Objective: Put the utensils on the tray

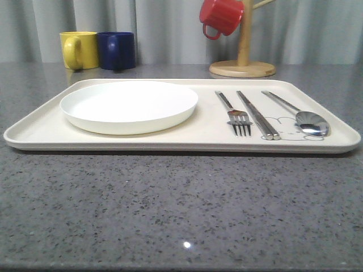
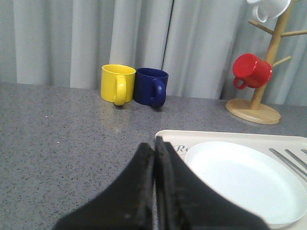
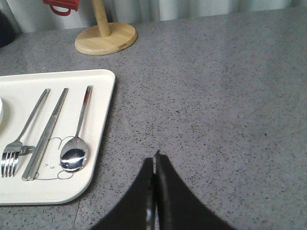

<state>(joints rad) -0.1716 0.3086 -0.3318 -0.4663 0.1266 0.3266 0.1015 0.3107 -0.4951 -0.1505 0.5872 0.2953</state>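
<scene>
The cream tray point(image 1: 34, 131) lies across the grey table. On its left half sits the round white plate point(image 1: 129, 105). To the right lie the silver fork point(image 1: 233, 113), the chopsticks point(image 1: 257, 115) and the spoon point(image 1: 297, 113), side by side. From the right wrist view I see the fork point(image 3: 21, 141), chopsticks point(image 3: 45, 135) and spoon point(image 3: 77, 143) on the tray point(image 3: 103, 88). My right gripper point(image 3: 155, 158) is shut and empty over bare table beside the tray's right edge. My left gripper point(image 2: 154, 143) is shut and empty by the tray's left edge point(image 2: 165, 134), near the plate point(image 2: 244, 179).
A yellow mug point(image 1: 79, 50) and a blue mug point(image 1: 117, 50) stand behind the tray at the left. A wooden mug tree point(image 1: 244, 61) with a red mug point(image 1: 222, 16) stands at the back right; a white mug point(image 2: 268, 7) hangs higher on it. Grey curtains close the back.
</scene>
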